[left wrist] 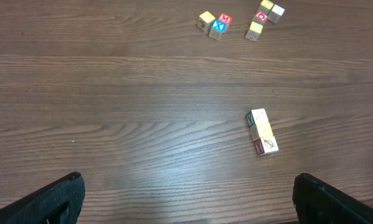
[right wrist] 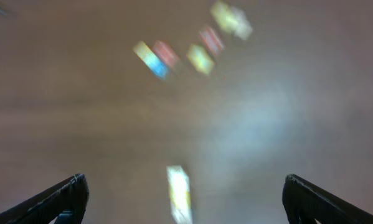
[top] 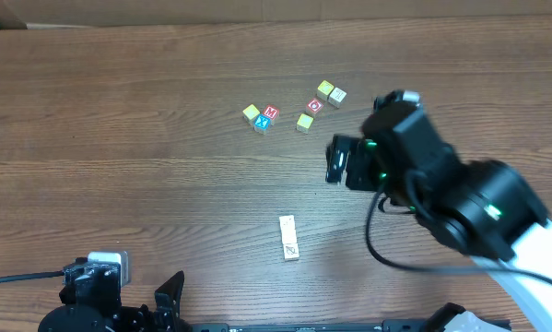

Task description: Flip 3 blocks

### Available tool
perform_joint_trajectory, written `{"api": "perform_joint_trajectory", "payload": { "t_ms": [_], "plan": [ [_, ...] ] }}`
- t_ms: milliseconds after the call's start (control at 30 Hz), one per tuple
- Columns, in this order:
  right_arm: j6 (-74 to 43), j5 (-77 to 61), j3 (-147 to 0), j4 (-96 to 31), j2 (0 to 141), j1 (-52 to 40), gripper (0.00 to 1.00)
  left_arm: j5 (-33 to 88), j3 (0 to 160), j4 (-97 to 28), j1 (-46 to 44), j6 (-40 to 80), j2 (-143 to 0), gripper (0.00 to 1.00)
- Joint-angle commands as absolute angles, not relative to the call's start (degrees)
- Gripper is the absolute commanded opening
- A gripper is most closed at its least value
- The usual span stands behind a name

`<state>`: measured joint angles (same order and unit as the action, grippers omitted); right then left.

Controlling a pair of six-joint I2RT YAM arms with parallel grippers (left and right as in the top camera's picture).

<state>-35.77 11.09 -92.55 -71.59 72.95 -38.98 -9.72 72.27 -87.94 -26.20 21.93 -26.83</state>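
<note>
Three blocks (top: 289, 238) lie end to end in a short row on the wooden table, pale faces with small dark drawings up. The left wrist view shows the row of blocks (left wrist: 261, 130) to the right of centre, the nearest one red-edged. My left gripper (left wrist: 189, 205) is open and empty, well short of them, at the table's front edge (top: 165, 309). My right gripper (top: 334, 160) hovers open to the upper right of the row. Its wrist view is blurred, with the blocks (right wrist: 179, 193) as a pale streak between the wide-apart fingers of the right gripper (right wrist: 183, 190).
Several other cubes sit at the back of the table: a yellow one beside the red "M" and blue "X" cubes (top: 267, 117), a red "O" cube (top: 315, 105), and a yellow-and-pale pair (top: 331, 91). A black cable (top: 386, 249) loops from the right arm.
</note>
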Motion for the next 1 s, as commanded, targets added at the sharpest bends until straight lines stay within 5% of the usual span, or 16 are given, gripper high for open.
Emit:
{"api": "perform_joint_trajectory", "payload": {
  "t_ms": [0, 767, 967],
  "plan": [
    [-24.5, 13.5, -91.5, -64.6, 65.6, -38.9, 1.00, -10.5, 72.8, -87.9, -25.9, 21.2, -26.3, 1.00],
    [-18.0, 7.0, -25.8, -22.8, 6.8, -15.2, 1.00, -10.5, 72.8, -87.9, -25.9, 21.2, -26.3, 1.00],
    [-18.0, 4.8, -14.9, -17.0, 0.4, -12.3, 1.00, -10.5, 72.8, -87.9, -25.9, 21.2, -26.3, 1.00]
  ]
}}
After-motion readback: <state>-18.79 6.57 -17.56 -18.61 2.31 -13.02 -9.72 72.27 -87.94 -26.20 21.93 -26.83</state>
